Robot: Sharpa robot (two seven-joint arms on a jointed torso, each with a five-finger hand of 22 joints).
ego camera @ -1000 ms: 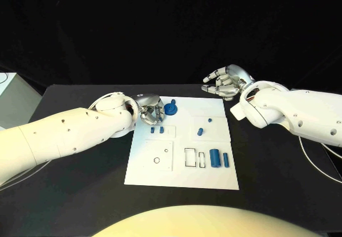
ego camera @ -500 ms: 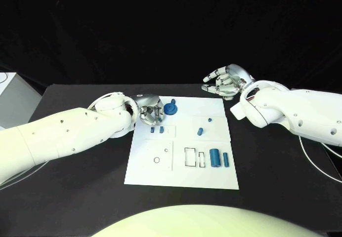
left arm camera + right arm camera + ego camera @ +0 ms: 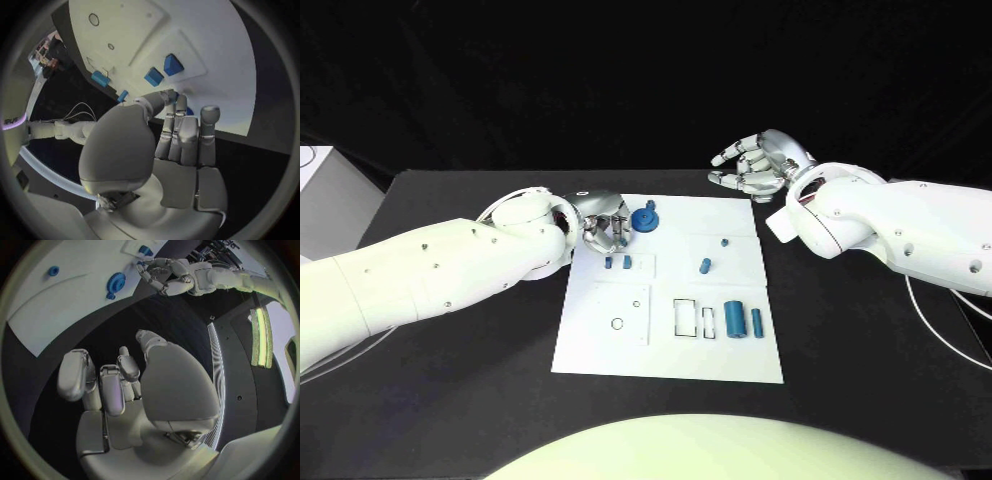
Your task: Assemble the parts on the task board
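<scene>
The task board (image 3: 668, 355) sat mid-table (image 3: 459, 400), small blue parts (image 3: 743, 322) scattered on it. Left hand (image 3: 603, 224) was at the board's far left corner, right beside a blue gear-like part (image 3: 645, 219); couldn't tell if it gripped it. Right hand (image 3: 759, 165) hovered past the board's far right corner, fingers curled on nothing.
</scene>
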